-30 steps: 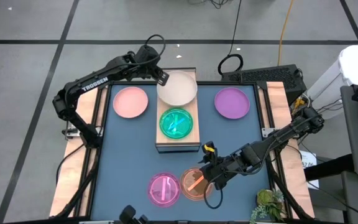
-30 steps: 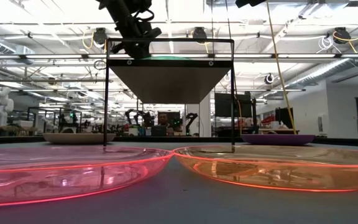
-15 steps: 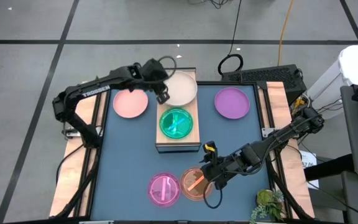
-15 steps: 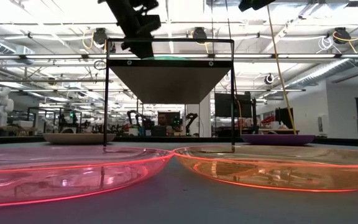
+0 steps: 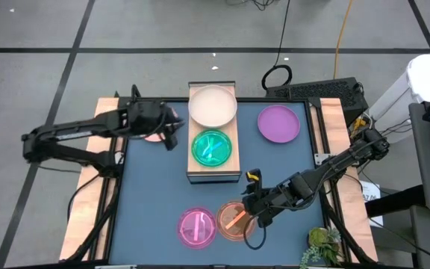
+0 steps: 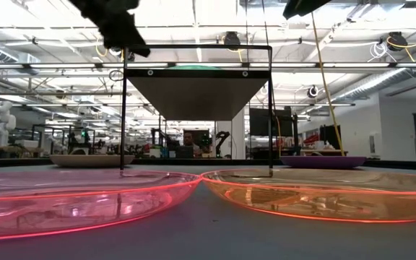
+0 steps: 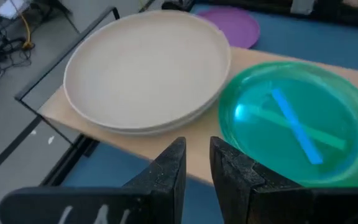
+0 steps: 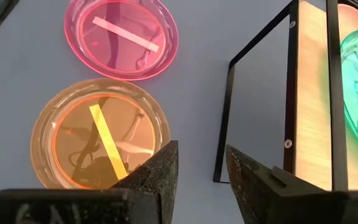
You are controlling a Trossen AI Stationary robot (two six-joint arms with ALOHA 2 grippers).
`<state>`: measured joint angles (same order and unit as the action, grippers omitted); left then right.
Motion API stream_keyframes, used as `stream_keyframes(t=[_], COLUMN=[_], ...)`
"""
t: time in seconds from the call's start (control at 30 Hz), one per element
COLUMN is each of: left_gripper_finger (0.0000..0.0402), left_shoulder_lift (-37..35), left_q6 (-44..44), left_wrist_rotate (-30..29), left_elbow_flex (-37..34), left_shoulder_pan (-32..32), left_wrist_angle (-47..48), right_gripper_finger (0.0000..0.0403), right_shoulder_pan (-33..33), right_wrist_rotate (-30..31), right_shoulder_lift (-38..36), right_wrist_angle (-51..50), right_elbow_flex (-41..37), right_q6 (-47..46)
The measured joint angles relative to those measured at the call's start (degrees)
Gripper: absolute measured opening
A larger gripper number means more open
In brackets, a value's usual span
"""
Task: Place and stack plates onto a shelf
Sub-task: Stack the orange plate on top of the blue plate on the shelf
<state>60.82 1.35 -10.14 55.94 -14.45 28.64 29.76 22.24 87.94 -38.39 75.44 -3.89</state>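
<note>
At the bottom of the high view, nearest the bench's front edge, the magenta plate point(image 5: 198, 226) and the orange plate point(image 5: 234, 221) lay side by side on the blue bench point(image 5: 155, 187), their rims touching. The right pincer point(image 5: 254, 211) hovered at the orange plate's upper right rim, its fingers point(image 8: 157, 171) parted a little and grasping nothing; in the right wrist view the orange plate point(image 8: 100, 134) and magenta plate point(image 8: 121, 37) both showed beyond them.

Farther up, at the middle of the frame, stood the shelf point(image 5: 213, 172), a light-wood block on a dark wire frame. The green plate point(image 5: 212, 147) rested on its nearer half and the cream plate point(image 5: 213, 105) on its far half, the two just beside each other. The left wrist view showed the cream plate point(image 7: 146, 71) as two stacked rims.

The left pincer point(image 5: 172, 135) hung at centre left, just beside the shelf's left edge, its fingers point(image 7: 169, 170) close together with a narrow gap, holding nothing. The salmon pink plate point(image 5: 152, 136) lay mostly hidden under that arm.

At the upper right, the purple plate point(image 5: 278, 123) sat on the bench, well apart from the shelf.
</note>
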Motion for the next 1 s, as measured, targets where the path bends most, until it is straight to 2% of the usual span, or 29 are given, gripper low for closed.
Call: stream_keyframes(t=[0.13, 0.2, 0.37, 0.63, 1.0], left_gripper_finger=[0.0079, 0.0079, 0.0079, 0.0078, 0.0078], left_shoulder_lift=[-5.6, -7.2, -9.4, -8.7, -8.8], left_q6=[1.0, 1.6, 2.1, 1.7, 6.9], left_wrist_rotate=[-0.4, -0.5, -0.5, -0.5, -0.5], left_elbow_flex=[-5.9, -7.7, -10.6, -11.2, -11.2], left_shoulder_pan=[1.8, 2.6, 4.7, 6.3, 10.7], left_wrist_angle=[-2.5, -2.8, -3.6, -4.4, -2.7], right_gripper_finger=[0.0116, 0.0116, 0.0116, 0.0116, 0.0116], right_shoulder_pan=[0.4, 0.8, 3.5, 9.0, 14.1], right_wrist_rotate=[-0.7, -2.8, -3.4, -3.2, -3.1], right_shoulder_lift=[0.0, 0.0, 0.0, 1.9, 8.4], right_wrist_angle=[0.0, 0.0, 0.0, 0.3, 0.5], right_elbow_flex=[0.0, 0.0, 0.0, 0.0, 0.0], right_q6=[-2.5, -4.7, -10.7, -16.4, -15.1])
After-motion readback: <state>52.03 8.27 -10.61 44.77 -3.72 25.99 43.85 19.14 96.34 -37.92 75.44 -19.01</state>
